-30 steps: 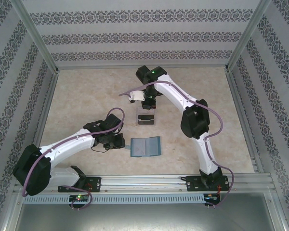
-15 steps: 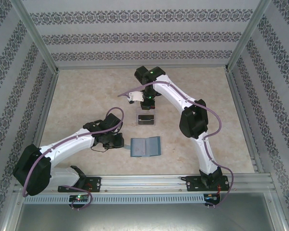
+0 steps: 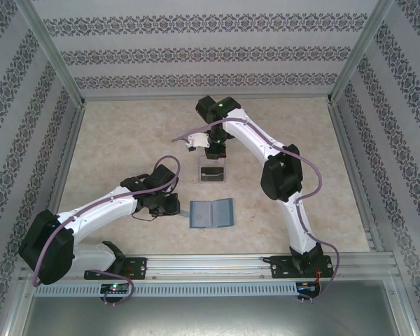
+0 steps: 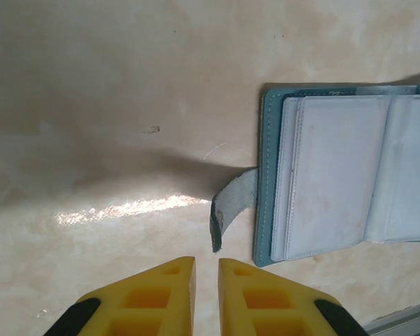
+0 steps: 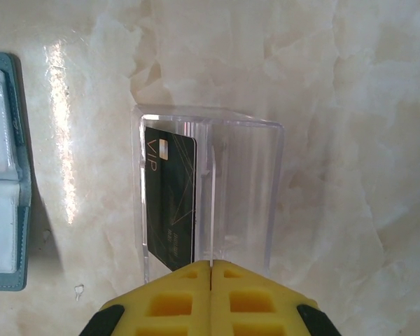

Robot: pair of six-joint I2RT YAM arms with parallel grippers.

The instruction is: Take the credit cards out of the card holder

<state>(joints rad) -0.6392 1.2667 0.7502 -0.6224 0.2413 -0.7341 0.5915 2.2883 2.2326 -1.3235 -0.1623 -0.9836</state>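
The teal card holder lies open on the table, pale pockets up, its strap tab curling toward my left gripper. That gripper hovers just left of the wallet, fingers a narrow gap apart with nothing between them. My right gripper is over the clear tray, fingers pressed together. A thin pale credit card, seen edge-on, runs straight out from their seam into the tray. A dark credit card marked VIP leans in the tray's left slot.
The clear tray stands just beyond the wallet, mid-table. Patterned walls and metal posts ring the marble-look table. A metal rail runs along the near edge by both arm bases.
The right arm's far end has shifted slightly left above the tray. The left arm and the wallet have not moved.
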